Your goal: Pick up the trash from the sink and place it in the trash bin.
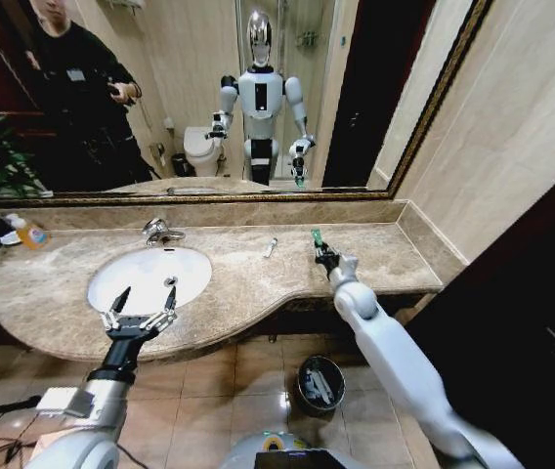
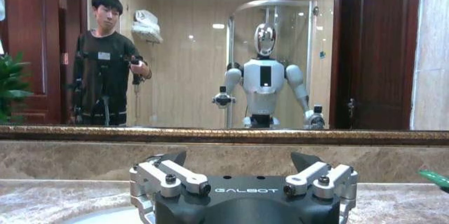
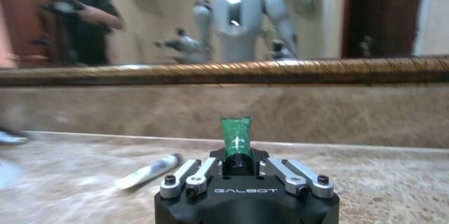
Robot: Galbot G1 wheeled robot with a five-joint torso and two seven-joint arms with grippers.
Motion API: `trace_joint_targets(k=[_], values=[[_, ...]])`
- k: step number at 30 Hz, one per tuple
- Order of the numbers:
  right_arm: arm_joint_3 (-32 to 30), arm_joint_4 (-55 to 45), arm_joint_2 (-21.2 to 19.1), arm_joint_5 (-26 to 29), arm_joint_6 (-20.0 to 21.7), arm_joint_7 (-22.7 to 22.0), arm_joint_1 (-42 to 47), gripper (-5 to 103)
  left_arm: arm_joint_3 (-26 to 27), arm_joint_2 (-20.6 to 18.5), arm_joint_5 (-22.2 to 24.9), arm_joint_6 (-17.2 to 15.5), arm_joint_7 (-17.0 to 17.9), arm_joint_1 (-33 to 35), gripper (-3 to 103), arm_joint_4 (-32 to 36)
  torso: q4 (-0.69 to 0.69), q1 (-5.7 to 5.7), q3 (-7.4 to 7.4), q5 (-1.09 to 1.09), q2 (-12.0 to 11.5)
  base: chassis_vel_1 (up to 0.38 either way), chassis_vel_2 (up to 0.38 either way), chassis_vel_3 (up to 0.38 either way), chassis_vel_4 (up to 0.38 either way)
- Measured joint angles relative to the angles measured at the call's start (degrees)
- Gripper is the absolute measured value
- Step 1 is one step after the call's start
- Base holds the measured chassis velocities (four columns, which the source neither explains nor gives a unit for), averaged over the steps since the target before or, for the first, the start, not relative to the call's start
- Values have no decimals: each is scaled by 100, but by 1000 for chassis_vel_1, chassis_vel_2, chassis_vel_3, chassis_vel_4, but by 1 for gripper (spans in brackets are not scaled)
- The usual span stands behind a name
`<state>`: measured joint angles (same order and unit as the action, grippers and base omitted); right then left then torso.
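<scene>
Beige marble tabletop (image 1: 258,278) under a wide mirror, tiled floor below. Sink (image 1: 194,264) near the left end, bowl apparently bare. Small white tube (image 1: 271,248) lying mid-tabletop toward the back edge, not yet collected. Right gripper (image 1: 319,246) above the tabletop's right part, clenched on a small green tube (image 3: 236,135) standing upright from between the fingers. Left gripper (image 1: 143,303) spread wide, empty, over the front of the sink. Trash bin (image 1: 320,383) on the floor below the front edge, already holding some pale pieces. Roughly midway: green tube lifted but undelivered, white tube left.
</scene>
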<state>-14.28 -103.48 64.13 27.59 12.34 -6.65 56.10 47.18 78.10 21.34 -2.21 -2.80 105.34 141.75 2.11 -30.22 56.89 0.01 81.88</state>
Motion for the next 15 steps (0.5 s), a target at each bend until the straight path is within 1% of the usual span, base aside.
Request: trace_joint_targets(k=[3, 6, 8, 10, 11, 14, 15], values=[[-326, -460, -139, -47, -417, 467, 689, 21, 0, 0, 0, 0, 1, 0, 100, -1, -1, 0, 0, -1, 1, 0, 0, 0, 0], [-395, -563, -149, -54, -506, 573, 865, 21, 0, -1, 0, 0, 1, 0, 100, -1, -1, 1, 0, 0, 1, 0, 0, 0, 0], [-627, -806, -131, -69, -682, 731, 1311, 21, 0, 0, 0, 0, 1, 0, 100, 0, 1, 0, 0, -1, 1, 0, 0, 0, 0], [-778, -898, -62, -175, -846, 806, 1651, 21, 0, 0, 0, 0, 2, 0, 100, 0, 0, 1, 0, 0, 1, 0, 0, 0, 0], [-778, -898, -62, -175, -846, 806, 1651, 21, 0, 0, 0, 0, 2, 0, 100, 0, 0, 1, 0, 0, 1, 0, 0, 0, 0], [-1005, -989, 98, -467, -1086, 971, 2161, 21, 0, 0, 0, 0, 1, 0, 100, 0, 0, 1, 0, 0, 1, 0, 0, 0, 0], [-1005, -989, 98, -467, -1086, 971, 2161, 21, 0, 0, 0, 0, 1, 0, 100, 0, 0, 1, 0, 0, 1, 0, 0, 0, 0]])
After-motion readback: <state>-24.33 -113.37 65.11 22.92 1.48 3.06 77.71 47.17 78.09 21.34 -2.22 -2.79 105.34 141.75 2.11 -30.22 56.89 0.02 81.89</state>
